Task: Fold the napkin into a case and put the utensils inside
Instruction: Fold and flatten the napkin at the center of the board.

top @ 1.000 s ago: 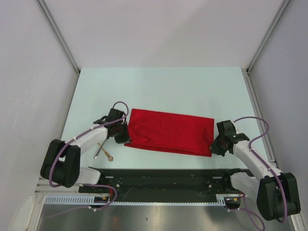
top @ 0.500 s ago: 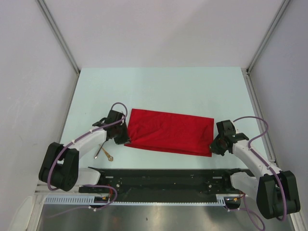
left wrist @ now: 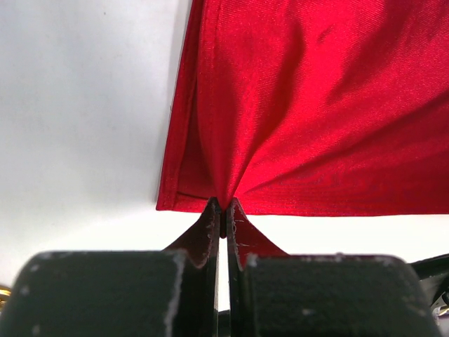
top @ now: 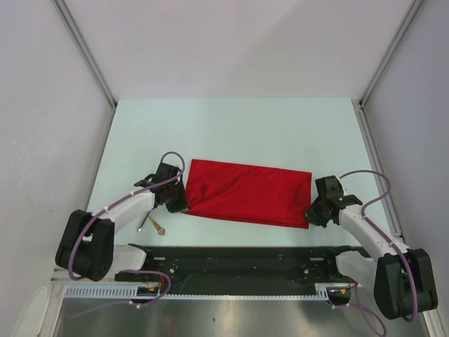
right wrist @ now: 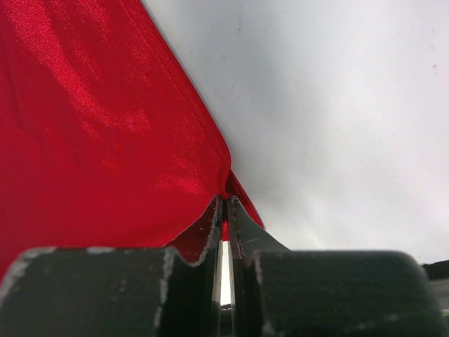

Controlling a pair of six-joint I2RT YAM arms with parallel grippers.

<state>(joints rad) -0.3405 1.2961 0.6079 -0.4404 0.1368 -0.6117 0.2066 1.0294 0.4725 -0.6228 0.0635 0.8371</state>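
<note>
The red napkin [top: 249, 192] lies folded as a wide rectangle on the table's middle. My left gripper [top: 184, 206] is shut on the napkin's near left corner; the left wrist view shows the cloth [left wrist: 295, 105] gathered into a pinch between the closed tips [left wrist: 222, 210]. My right gripper [top: 309, 210] is shut on the near right corner; the right wrist view shows the cloth [right wrist: 91, 126] pinched at the tips [right wrist: 224, 207]. Gold utensils [top: 151, 222] lie on the table just near-left of the napkin, beside the left arm.
The pale table [top: 231, 126] has white walls at the back and sides. A black rail [top: 238, 263] with the arm bases runs along the near edge.
The left gripper still holds the napkin's near left corner, with no clear change. The right gripper holds its place.
</note>
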